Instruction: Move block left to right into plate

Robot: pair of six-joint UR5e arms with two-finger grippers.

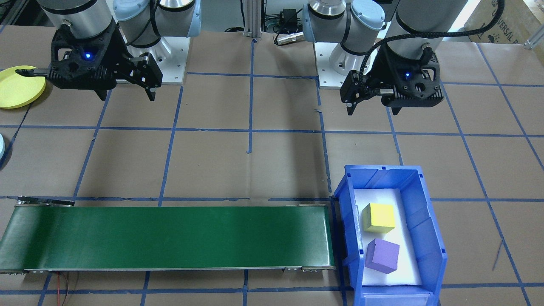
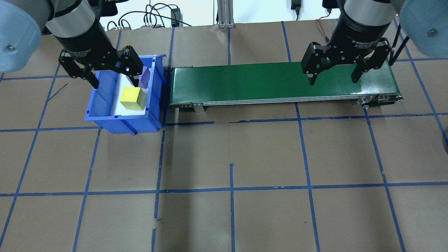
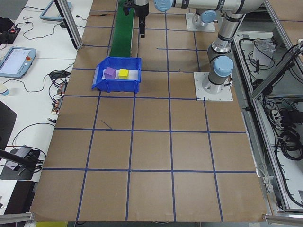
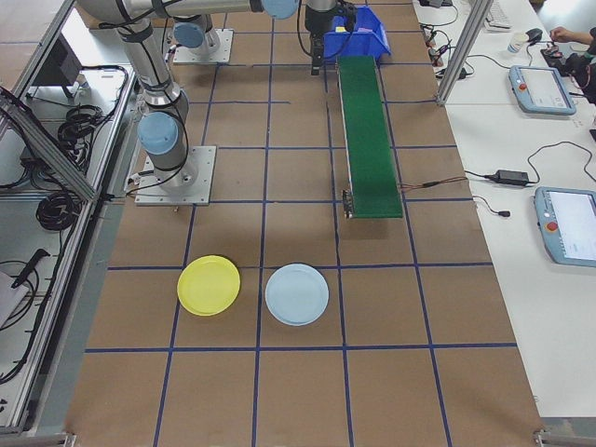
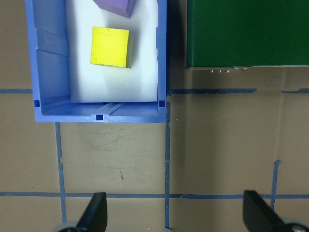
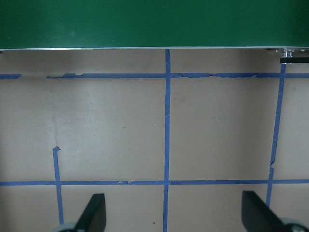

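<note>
**Two blocks in the bin, two plates, both grippers empty**

Two blocks lie in the blue bin (image 1: pixel 437 255) at lower right of the front-facing view: a yellow block (image 1: pixel 378 217) and, just beside it, a purple block (image 1: pixel 382 255). One green conveyor belt (image 1: pixel 170 238) runs along the bottom. Two plates, a yellow plate (image 4: pixel 209 285) and a light blue plate (image 4: pixel 297 294), sit side by side at lower left of the right-side view. The left gripper (image 2: pixel 113 77) hangs above the bare table beside the bin, fingers spread. The right gripper (image 2: pixel 334 77) hangs at upper right overhead, over the bare table beside the belt, fingers likewise spread.
</note>
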